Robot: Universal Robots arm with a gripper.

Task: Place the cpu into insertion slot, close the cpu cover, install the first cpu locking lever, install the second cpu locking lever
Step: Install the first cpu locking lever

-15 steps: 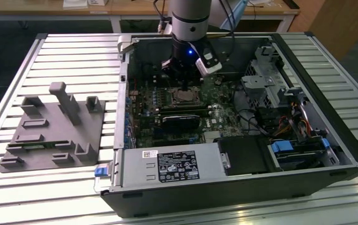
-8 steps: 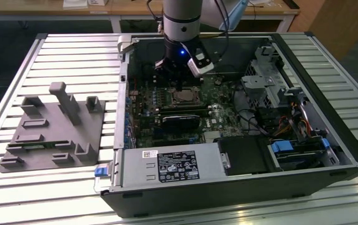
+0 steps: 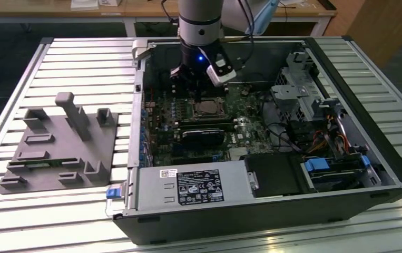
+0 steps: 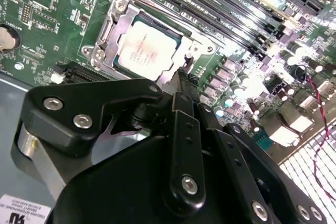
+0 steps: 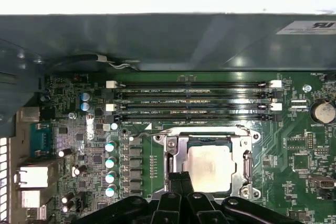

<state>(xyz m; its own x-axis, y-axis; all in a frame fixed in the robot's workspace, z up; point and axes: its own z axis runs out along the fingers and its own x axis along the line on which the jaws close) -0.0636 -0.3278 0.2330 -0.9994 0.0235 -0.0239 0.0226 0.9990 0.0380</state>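
1. In the exterior view an open computer case [image 3: 390, 171] lies on a silver counter [image 3: 81, 68].
2. A robot arm [image 3: 201, 21] reaches down into the case from 12 o'clock.
3. The tool [image 3: 199, 94] hangs low over the green board [image 5: 299, 150]. It is clenched, with its two fingers [image 5: 176, 182] pressed together. I see nothing between them.
4. The shiny square chip [image 4: 146, 50] sits flat in its slot [image 5: 200, 141] on the board. In the exterior view the chip [image 3: 206, 109] is at 6 o'clock from the tool.
5. The thin metal cover [image 4: 113, 31] lies flat around the chip. The chip's top shows through the cover's square window.
6. In both wrist views the tip of the tool [image 4: 182, 74] is just beside one edge of the cover. I cannot tell if it touches.
7. Long black slots [image 5: 194, 98] run side by side near the chip.
8. A box with a white sticker [image 3: 194, 187] sits in the case at 6 o'clock from the chip.
9. A grey holder [image 3: 60, 153] rests on the counter at 9 o'clock from the case.
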